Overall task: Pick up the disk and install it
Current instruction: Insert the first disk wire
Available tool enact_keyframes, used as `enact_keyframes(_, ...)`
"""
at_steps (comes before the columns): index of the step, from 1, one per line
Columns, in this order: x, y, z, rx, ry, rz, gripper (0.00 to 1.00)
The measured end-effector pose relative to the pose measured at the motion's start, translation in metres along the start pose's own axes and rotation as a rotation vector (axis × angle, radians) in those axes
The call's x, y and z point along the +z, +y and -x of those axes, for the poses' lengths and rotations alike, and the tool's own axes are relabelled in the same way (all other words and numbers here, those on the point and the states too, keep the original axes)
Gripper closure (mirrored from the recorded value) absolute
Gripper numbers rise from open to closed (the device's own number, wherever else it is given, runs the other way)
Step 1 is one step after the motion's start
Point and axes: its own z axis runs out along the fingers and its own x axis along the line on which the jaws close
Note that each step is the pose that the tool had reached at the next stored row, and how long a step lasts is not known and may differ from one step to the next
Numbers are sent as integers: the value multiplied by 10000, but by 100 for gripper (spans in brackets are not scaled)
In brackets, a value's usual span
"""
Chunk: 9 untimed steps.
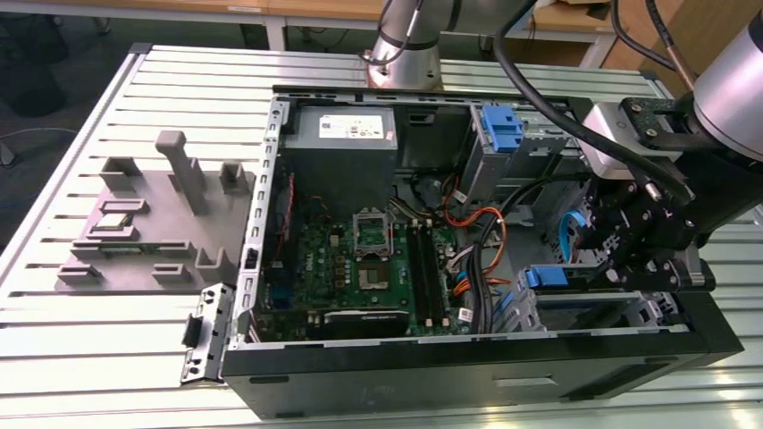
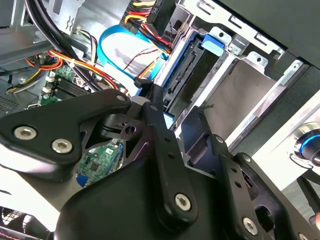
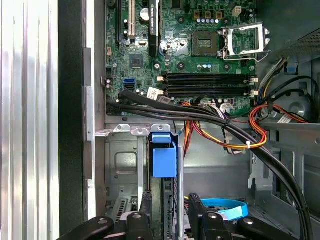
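Observation:
The disk (image 3: 164,157) stands on edge in the drive bay of the open computer case, its blue carrier tab showing at the end of the bay (image 1: 551,276). In the second wrist view the disk's (image 2: 184,75) connector edge and blue rail run along the metal bay wall. My gripper (image 3: 170,206) reaches down into the bay at the exterior view's right (image 1: 626,268). Its two black fingers (image 3: 146,212) sit one on each flat side of the disk's near end, open around it (image 2: 177,107).
Black and coloured cable bundles (image 3: 225,125) cross just beside the bay. A blue flat cable (image 2: 115,45) loops close to the fingers. The motherboard (image 1: 357,268), a grey power-supply box (image 1: 343,130) and a bare blue bracket (image 1: 503,125) fill the case. A grey fixture (image 1: 155,214) lies on the slatted table.

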Motion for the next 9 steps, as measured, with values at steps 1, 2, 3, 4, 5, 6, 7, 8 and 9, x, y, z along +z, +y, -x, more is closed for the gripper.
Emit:
enact_keyframes(1, 0, 0, 0, 0, 6, 0, 58)
enact_keyframes(2, 1, 0, 0, 0, 8, 0, 58)
enact_keyframes(3, 0, 0, 0, 0, 27, 0, 58)
enact_keyframes(4, -2, 0, 0, 0, 30, 0, 58)
enact_keyframes(5, -2, 0, 0, 0, 31, 0, 58)
enact_keyframes(6, -2, 0, 0, 0, 30, 0, 58)
enact_keyframes(7, -4, 0, 0, 0, 31, -1, 58)
enact_keyframes(8, -7, 0, 0, 0, 33, 0, 58)
enact_keyframes(9, -11, 0, 1, 0, 33, 0, 58)
